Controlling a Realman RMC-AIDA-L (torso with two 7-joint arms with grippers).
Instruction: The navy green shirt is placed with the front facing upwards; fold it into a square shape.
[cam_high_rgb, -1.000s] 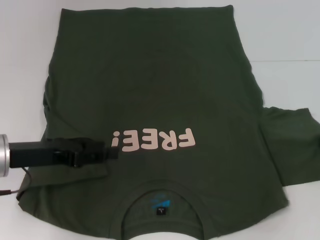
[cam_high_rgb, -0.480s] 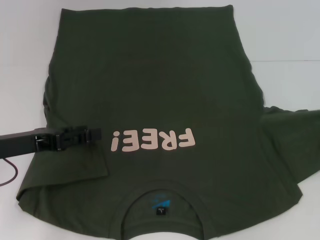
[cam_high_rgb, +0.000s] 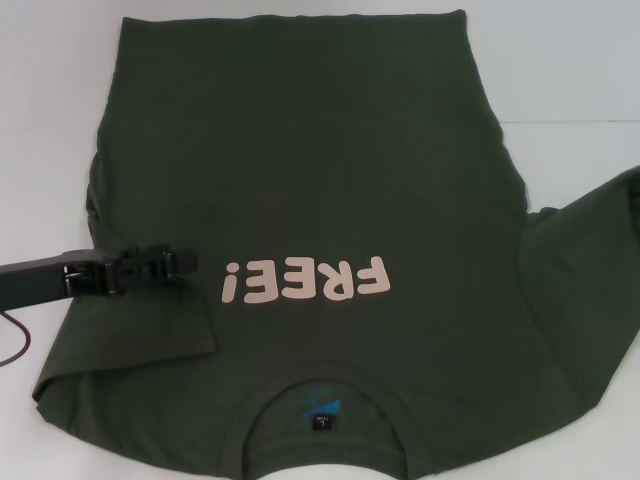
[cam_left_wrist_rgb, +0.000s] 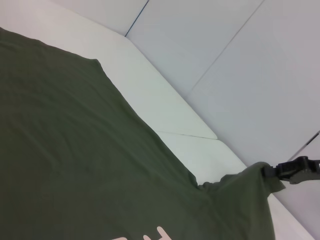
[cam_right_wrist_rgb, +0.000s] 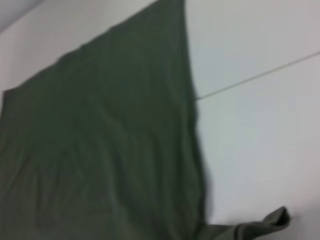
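Navy green shirt (cam_high_rgb: 320, 200) lay face-up on the table (cam_high_rgb: 570, 80) in the head view, left sleeve folded in under the left gripper (cam_high_rgb: 185, 265), whose finger state could not be told, while the left wrist view showed the right gripper (cam_left_wrist_rgb: 295, 170) clamped on the raised right sleeve, and the right wrist view showed only flat, unfolded body, so most folding remained.

Pale pink "FREE!" stands on the navy green shirt (cam_high_rgb: 300, 180); its neck label (cam_high_rgb: 321, 409) is unreadable.
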